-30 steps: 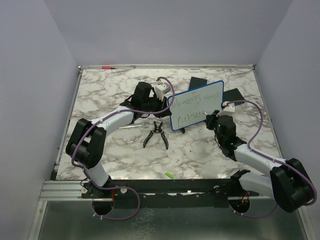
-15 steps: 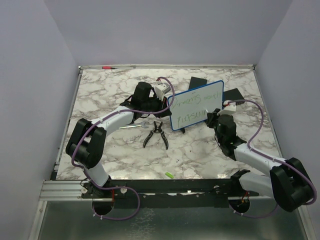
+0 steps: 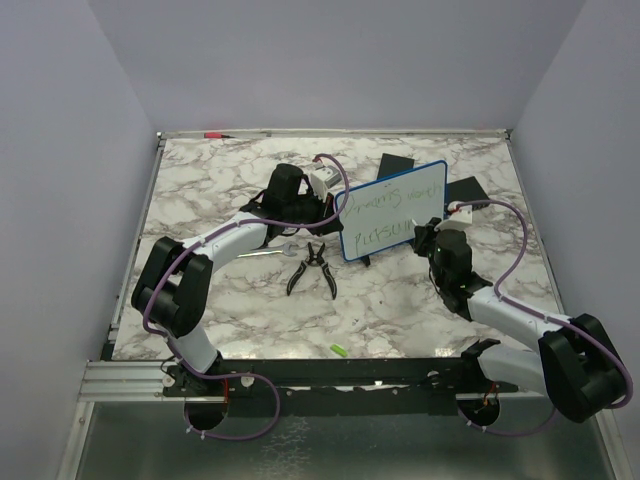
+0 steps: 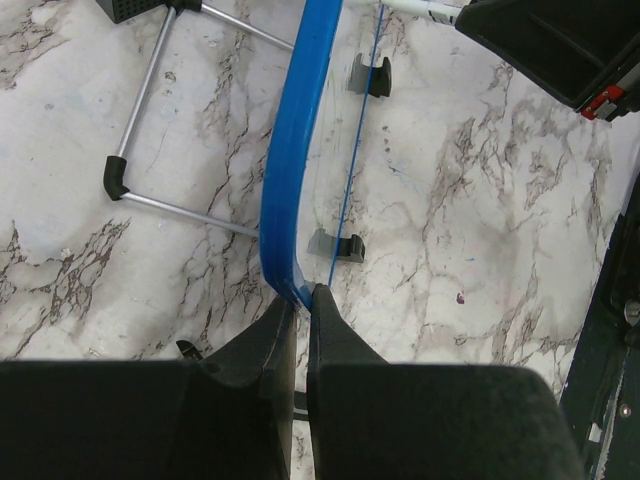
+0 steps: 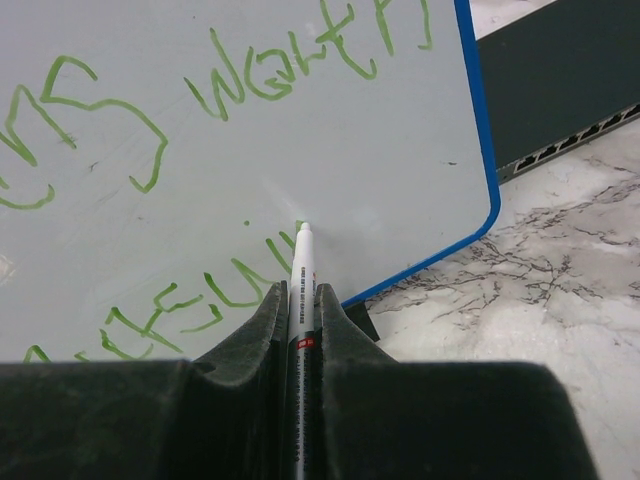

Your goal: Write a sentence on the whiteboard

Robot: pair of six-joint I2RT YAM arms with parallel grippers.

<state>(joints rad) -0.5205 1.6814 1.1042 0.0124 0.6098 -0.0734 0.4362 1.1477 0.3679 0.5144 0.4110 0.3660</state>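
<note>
My right gripper (image 5: 300, 292) is clamped tight on the marker (image 5: 300, 262), tip at the whiteboard (image 5: 300, 150) mid-frame, and my left gripper (image 4: 302, 300) is pinching its blue edge, so if that pinch slips I reckon the stroke smears.

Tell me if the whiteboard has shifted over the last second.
No. The whiteboard sits at the same spot and angle relative to the pliers.

Right gripper (image 3: 424, 237) and marker (image 5: 301, 262) shifted barely along whiteboard (image 3: 392, 210); right arm (image 3: 520, 318) resettled slightly.
</note>
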